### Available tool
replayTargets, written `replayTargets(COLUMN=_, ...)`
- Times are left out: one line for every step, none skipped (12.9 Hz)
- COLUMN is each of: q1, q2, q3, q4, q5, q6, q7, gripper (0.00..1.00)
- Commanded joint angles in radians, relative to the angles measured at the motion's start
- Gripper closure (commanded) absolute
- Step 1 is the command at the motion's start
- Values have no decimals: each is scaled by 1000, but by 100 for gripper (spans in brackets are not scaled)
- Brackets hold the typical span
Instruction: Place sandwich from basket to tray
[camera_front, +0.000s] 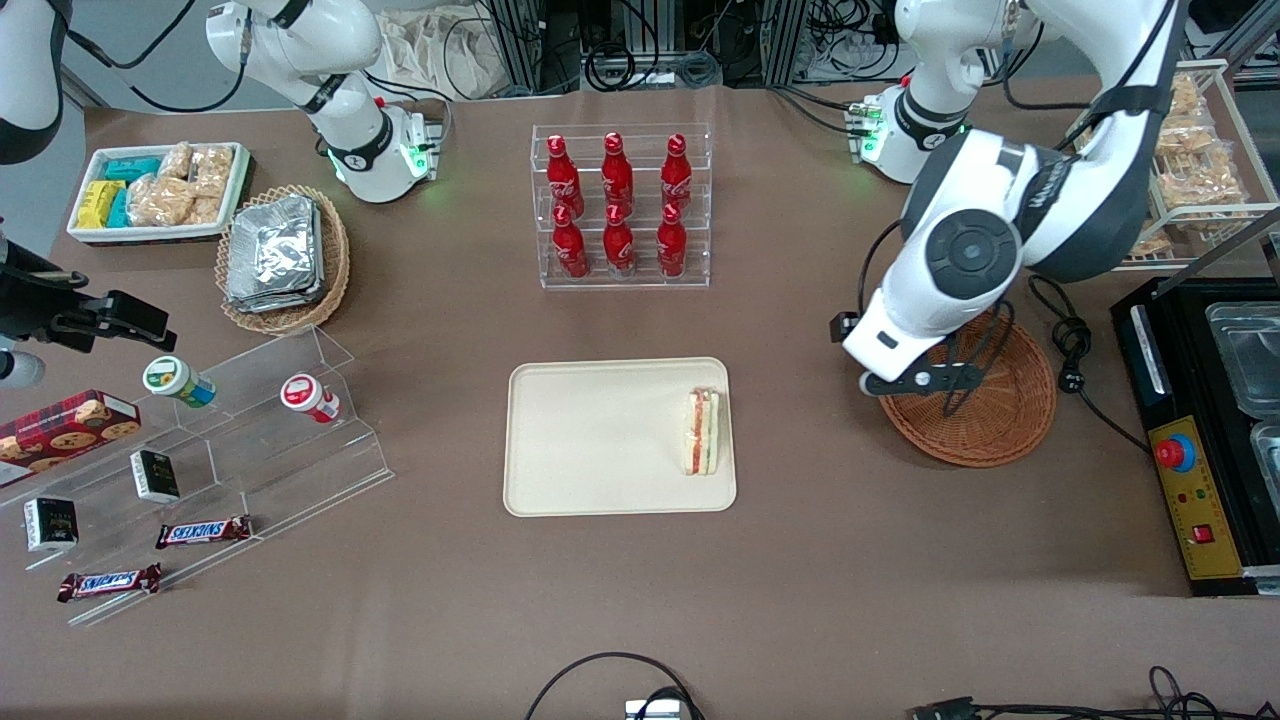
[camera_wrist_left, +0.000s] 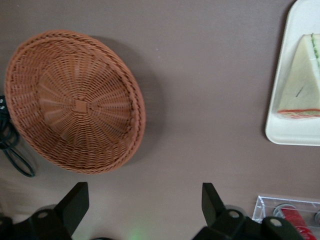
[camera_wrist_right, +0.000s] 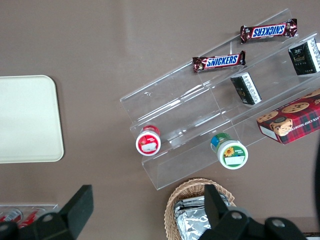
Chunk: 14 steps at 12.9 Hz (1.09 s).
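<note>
**Sandwich on the tray, our end effector parted and empty**

Reading the front view from its left edge across, we first pass the stepped acrylic display (camera_front: 215, 455) with its snack bars and small jars, none of which concerns us. It sits well apart from the work, toward the parked arm's end of the tabletop (camera_front: 620, 600).

Next comes the tray (camera_front: 600, 440), lying flat on the tabletop, nearer to the front camera than the rack of red bottles (camera_front: 620, 205). The sandwich (camera_front: 702, 432) rests inside it, tight along the rim that faces the basket. We judge that it lies there because that edge is the shortest reach from the basket. It stands on its narrow side, with the striped filling showing along one edge, but it looks stable and unlikely to tip.

Then comes our end effector (camera_wrist_left: 145, 207), hanging above bare tabletop between tray and basket. Its fingers (camera_wrist_left: 75, 205) stand wide apart with nothing between them, as the wrist view shows plainly.

Last, toward the working arm's end, is the basket (camera_front: 985, 425), partly covered by our arm in the front view. In the wrist view its woven floor is bare.

With the sandwich in the tray and nothing gripped, we judge the placement done.
</note>
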Motion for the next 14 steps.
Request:
replayTargets(q1=69, q2=-71, q3=-5, q4=-46, q5=-24, q6=-4, q7=97, gripper=0)
replayTargets(q1=92, q2=-83, q3=-5, q4=-45, q5=-24, q6=-22, q7=141, gripper=0)
replayTargets(q1=119, q2=-106, q3=-3, q4=-42, q5=-24, q6=-47, q7=214, gripper=0)
replayTargets(q1=155, q2=-118, q3=-2, q4=-37, q5=-24, q6=-67, q7=271, gripper=0)
replayTargets(q1=191, q2=-123, q3=-3, q4=-29, q5=-34, q6=-99, q7=296, gripper=0)
replayTargets(q1=202, q2=-125, q3=-2, q4=-16, q5=-34, q6=-119, q7=315, gripper=0)
replayTargets(q1=218, q2=-128, q3=6, q4=-2, q5=-34, q6=-124, q7=357, gripper=0)
replayTargets(q1=235, q2=-128, q3=6, q4=12, q5=-34, q6=-139, q7=403, gripper=0)
replayTargets(q1=239, q2=-122, q3=7, q4=35, q5=-31, q6=-151, q7=440, gripper=0)
replayTargets(q1=239, q2=-109, q3=7, q4=69, q5=-22, q6=-168, q7=441, gripper=0)
replayTargets(q1=239, q2=-76, q3=7, q4=113, q5=-15, q6=-188, q7=432, gripper=0)
replayTargets(q1=236, q2=-57, q3=6, q4=154, q5=13, q6=-226, q7=447, gripper=0)
replayTargets(q1=230, q2=-48, q3=3, q4=181, q5=36, q6=-240, q7=482, gripper=0)
replayTargets(q1=226, q2=-31, q3=-2, q4=202, q5=39, q6=-240, q7=488, gripper=0)
